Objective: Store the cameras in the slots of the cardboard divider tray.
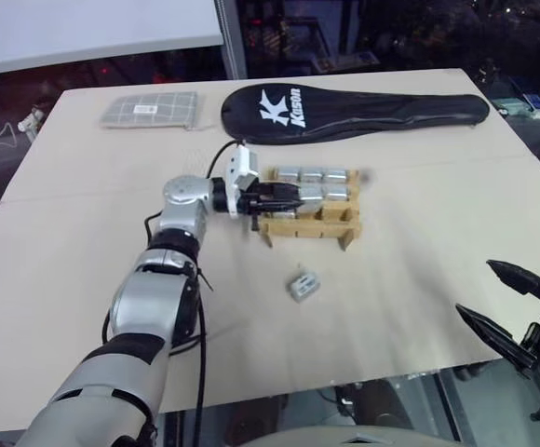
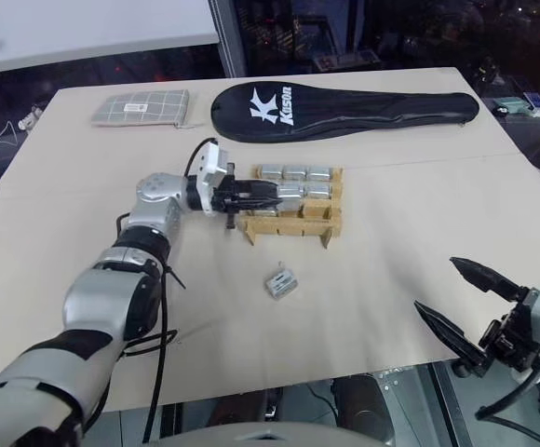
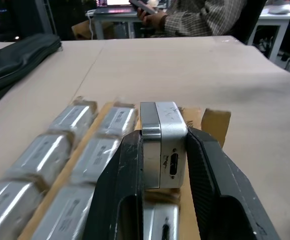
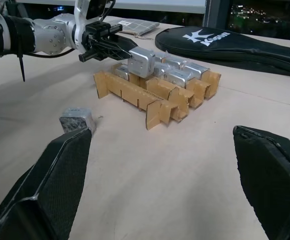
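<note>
You have the cardboard divider tray [image 1: 309, 223] near the middle of the tan table [image 1: 419, 186], its end tabs sticking out toward the robot. The far row holds three cameras [image 1: 313, 174] side by side. The middle row also shows cameras [image 1: 326, 193] in it, though the arm hides part of that row, so you cannot count them for certain. The near row looks mostly bare cardboard in the right wrist view.

One more camera, the held camera [image 3: 163, 142], is pinched in your left gripper [image 1: 284, 197]. Its two black fingers [image 3: 120, 185] press on the camera's two broad sides, and a small dark port faces the wrist lens. The camera hangs just above the tray, over the middle of the near row, and the right wrist view shows it raised clear of the stored ones.

A loose camera [image 1: 303, 285] lies alone on the table in front of the tray, nearer the robot and apart from it.

Your right gripper [image 1: 507, 303] is held up at the table's near right edge, well away from the tray, its fingers spread wide with nothing between them.

At the far side lie a long black racket cover [image 1: 344, 110] and, left of it, a grey checked pouch [image 1: 151, 109]. In the left wrist view a person in a checked shirt [image 3: 200, 17] sits beyond the table.
</note>
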Tool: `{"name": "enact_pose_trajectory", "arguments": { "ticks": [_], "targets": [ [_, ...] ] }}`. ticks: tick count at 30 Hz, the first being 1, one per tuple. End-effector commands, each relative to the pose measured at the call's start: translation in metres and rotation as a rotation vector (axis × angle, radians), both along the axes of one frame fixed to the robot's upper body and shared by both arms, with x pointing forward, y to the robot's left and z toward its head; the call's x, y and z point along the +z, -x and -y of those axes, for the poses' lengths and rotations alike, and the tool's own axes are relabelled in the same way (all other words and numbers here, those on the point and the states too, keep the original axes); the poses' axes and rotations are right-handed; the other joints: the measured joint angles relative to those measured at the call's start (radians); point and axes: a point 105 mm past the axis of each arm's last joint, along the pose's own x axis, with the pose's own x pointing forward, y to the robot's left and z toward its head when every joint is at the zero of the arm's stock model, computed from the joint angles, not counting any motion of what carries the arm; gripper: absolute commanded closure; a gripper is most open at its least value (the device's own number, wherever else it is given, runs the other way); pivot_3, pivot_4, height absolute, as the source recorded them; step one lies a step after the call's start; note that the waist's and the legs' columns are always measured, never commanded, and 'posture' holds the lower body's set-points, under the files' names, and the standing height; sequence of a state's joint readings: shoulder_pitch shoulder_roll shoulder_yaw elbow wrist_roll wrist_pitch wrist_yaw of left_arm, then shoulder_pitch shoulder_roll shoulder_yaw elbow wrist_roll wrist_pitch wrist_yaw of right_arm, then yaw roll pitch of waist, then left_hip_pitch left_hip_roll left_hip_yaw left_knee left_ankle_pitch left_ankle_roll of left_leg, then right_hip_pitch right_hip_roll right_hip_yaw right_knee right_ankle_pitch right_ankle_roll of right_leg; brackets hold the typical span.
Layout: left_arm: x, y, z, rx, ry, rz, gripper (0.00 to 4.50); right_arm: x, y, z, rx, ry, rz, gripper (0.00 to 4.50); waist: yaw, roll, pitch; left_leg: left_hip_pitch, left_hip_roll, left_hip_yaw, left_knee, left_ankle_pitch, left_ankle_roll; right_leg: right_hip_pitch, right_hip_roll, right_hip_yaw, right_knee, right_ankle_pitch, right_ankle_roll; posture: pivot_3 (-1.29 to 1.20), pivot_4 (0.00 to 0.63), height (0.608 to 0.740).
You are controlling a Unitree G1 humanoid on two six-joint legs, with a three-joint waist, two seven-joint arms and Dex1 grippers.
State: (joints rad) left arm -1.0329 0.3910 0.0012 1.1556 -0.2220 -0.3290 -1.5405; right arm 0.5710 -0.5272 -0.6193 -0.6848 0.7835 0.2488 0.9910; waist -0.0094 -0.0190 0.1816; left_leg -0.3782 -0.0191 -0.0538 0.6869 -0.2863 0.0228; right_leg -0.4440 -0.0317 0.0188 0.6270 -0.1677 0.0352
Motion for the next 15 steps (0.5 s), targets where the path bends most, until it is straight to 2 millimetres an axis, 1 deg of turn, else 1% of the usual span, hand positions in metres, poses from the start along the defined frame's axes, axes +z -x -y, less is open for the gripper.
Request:
{"name": "enact_pose_trajectory", "arguments": {
  "ticks": [1,5,12,15],
  "targets": [
    [0.0,-0.001,-0.002,0.01,0.007,-0.017,3.87,0.006,0.0,-0.003,0.011,-0.009,0.034,0.03,0.0,0.0,0.0,0.0,0.0,0.0,0.0,0.0,0.0,0.0,0.0,0.0,0.0,0.0,0.0,0.0,0.15,0.74],
    [-0.007,0.003,0.0,-0.007,0.017,-0.032,3.87,0.006,0.0,-0.004,0.009,-0.012,0.037,0.03,0.0,0.0,0.0,0.0,0.0,0.0,0.0,0.0,0.0,0.0,0.0,0.0,0.0,0.0,0.0,0.0,0.15,0.74],
    [-0.017,0.005,0.008,-0.019,-0.026,0.012,3.87,0.004,0.0,-0.004,0.004,0.01,0.038,0.03,0.001,0.0,0.0,0.003,0.0,0.0,0.0,0.0,0.0,0.003,0.0,0.0,0.0,0.0,0.0,0.0,0.15,0.74],
    [-0.016,0.001,0.011,0.01,-0.018,0.009,3.87,0.005,0.0,-0.005,0.003,0.01,0.043,0.03,-0.001,0.0,0.0,0.005,0.0,0.0,0.0,0.0,0.0,0.005,0.0,0.0,0.0,0.0,0.0,0.0,0.15,0.74]
  ]
}}
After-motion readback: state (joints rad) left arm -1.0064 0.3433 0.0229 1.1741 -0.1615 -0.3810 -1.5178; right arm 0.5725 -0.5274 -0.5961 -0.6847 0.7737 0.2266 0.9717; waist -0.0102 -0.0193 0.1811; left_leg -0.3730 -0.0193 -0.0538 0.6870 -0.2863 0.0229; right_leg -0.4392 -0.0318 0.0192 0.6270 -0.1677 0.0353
